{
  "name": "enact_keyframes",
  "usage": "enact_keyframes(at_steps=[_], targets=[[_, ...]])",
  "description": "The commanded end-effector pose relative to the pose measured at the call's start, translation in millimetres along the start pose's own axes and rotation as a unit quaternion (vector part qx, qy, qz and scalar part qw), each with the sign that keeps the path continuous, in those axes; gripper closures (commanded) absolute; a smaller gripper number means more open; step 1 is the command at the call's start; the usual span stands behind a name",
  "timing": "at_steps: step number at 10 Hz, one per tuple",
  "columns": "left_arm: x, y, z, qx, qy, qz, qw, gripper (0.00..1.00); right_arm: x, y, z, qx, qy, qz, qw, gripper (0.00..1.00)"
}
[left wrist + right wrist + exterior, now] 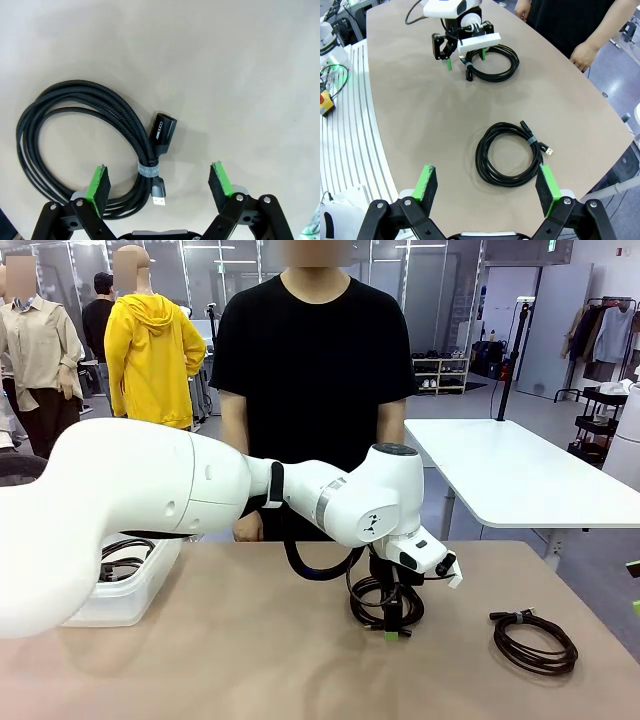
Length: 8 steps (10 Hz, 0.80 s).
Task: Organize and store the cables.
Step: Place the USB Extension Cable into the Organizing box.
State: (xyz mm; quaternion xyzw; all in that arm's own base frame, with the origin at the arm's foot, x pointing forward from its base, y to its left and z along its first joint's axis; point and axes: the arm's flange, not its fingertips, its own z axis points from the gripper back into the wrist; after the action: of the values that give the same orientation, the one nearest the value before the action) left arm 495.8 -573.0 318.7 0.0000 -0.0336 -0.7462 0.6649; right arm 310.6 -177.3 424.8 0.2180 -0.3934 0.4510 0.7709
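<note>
Holding left gripper (397, 632) spread wide, its 2 green pads (100, 179) standing well apart, pinching nothing, low over the middle cable (132, 135) lying coiled on the tan surface (250, 655). Straddling the tied stretch of that coil in the left wrist view: grey tie (148, 169) and silver USB plug (159, 196) lying between the 2 pads, 1 pad hanging over the coil's rim, the other over bare surface, black socket end (164, 129) lying just beyond the tie. Not showing clearly whether either fingertip is touching the cord. Reaching in from the robot's left on the white left arm (150, 490), crossing toward the middle of the surface. Holding right gripper (486, 184) spread just as wide, gripping nothing, well above the 2nd cable (482, 157), also lying coiled flat, tied at 1 side with both plug ends sticking out past the ring. Lying well apart from the middle cable, toward the robot's right. Resting further black cables (122, 558) inside a white bin (135, 608) at the robot's left end of the surface. Facing a person (312, 360) in a black shirt, standing at the far edge with arms hanging down.
</note>
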Motion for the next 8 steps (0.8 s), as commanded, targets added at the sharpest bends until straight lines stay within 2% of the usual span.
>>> enact_keyframes(at_steps=[1, 2, 3, 4, 5, 7, 8], targets=[[6.3, 6.5, -5.4, 0.0, 0.01, 0.011, 1.0, 0.0, 2.8, -1.2, 1.0, -0.002, -0.007, -0.005, 1.0, 0.0], [5.5, 6.2, -7.6, 0.0, 0.014, 0.015, 1.0, 0.0, 2.8, -1.2, 1.0, -0.002, -0.007, -0.005, 1.0, 0.0], [5.4, 5.1, -6.8, -0.001, 0.018, 0.016, 1.0, 0.42, 2.8, -1.2, 1.0, -0.002, -0.007, -0.005, 1.0, 0.0], [7.0, 4.2, -3.7, 0.0, 0.019, 0.015, 1.0, 0.6, 2.8, -1.2, 1.0, -0.002, -0.007, -0.005, 1.0, 0.0], [7.7, 3.9, -1.9, 0.0, 0.019, 0.016, 1.0, 1.0, 2.8, -1.2, 1.0, -0.002, -0.007, -0.005, 1.0, 0.0], [7.5, 5.3, 0.2, -0.003, 0.02, 0.02, 1.0, 1.0, 2.8, -1.2, 1.0, -0.002, -0.007, -0.005, 1.0, 0.0], [6.4, 6.5, 0.7, -0.005, 0.02, 0.024, 0.999, 0.86, 2.8, -1.2, 1.0, -0.002, -0.007, -0.005, 1.0, 0.0]])
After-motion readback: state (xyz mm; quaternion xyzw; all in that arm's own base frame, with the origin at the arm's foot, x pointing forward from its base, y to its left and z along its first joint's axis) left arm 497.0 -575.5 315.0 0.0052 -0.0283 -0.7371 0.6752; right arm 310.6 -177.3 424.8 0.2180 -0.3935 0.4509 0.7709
